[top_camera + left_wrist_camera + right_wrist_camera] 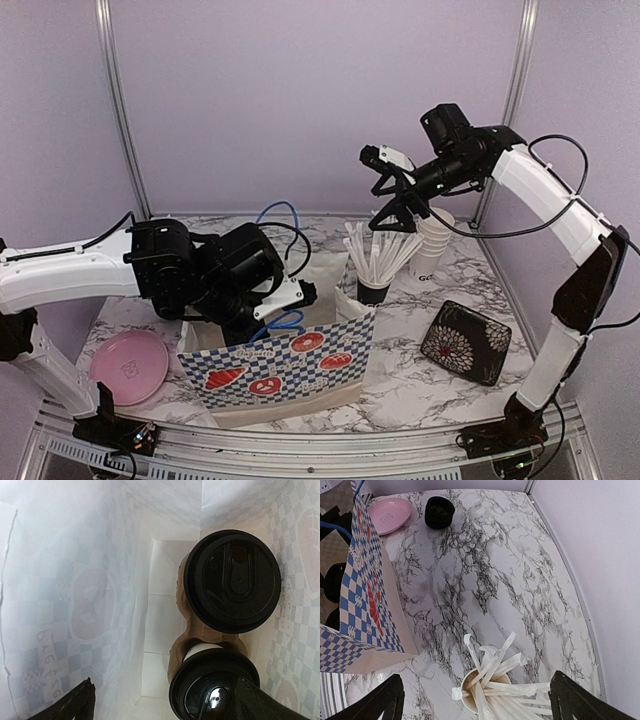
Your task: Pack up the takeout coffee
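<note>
Two takeout coffee cups with black lids [232,580] [215,692] stand in a brown pulp carrier [197,635] on the floor of the checkered paper bag [290,365]. My left gripper [170,702] hangs open inside the bag just above them. One fingertip [75,702] is by the bag wall, the other [265,702] over the nearer lid, and neither grips anything. My right gripper [400,218] is open in the air over the small black cup of white straws [490,695], holding nothing.
A pink plate [130,365] lies left of the bag. A low stack of black rings [440,512] sits beyond the plate. A black flowered tray [465,340] lies at the right front, and stacked white cups [432,240] stand behind the straws.
</note>
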You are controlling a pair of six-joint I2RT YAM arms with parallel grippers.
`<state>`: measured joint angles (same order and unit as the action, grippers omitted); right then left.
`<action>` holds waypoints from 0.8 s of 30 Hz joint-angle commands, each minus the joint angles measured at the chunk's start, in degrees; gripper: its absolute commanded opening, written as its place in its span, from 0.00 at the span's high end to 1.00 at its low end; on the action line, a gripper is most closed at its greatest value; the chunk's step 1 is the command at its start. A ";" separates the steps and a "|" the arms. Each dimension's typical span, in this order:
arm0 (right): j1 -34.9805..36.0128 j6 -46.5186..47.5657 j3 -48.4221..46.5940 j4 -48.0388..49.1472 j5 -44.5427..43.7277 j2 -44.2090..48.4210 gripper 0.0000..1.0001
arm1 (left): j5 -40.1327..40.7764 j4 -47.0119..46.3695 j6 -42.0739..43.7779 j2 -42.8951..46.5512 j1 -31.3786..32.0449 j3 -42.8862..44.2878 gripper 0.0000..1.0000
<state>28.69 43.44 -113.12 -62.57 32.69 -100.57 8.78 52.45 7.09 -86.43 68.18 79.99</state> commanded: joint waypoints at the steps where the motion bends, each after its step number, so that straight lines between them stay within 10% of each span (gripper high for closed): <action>1: -1.59 -1.60 1.29 1.12 1.60 3.48 0.01 | 2.13 -0.15 1.41 2.94 -0.62 3.75 0.03; 15: -2.76 -4.02 11.01 5.36 0.85 8.89 0.02 | 5.35 -2.15 6.93 4.21 -0.68 14.04 0.05; 24: -2.76 -4.43 18.20 9.02 -5.14 13.64 0.21 | 6.37 -9.14 12.37 8.13 -0.68 27.37 0.01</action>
<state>26.33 39.66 -97.01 -56.23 30.17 -89.43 13.63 49.39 16.10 -82.06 67.81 105.23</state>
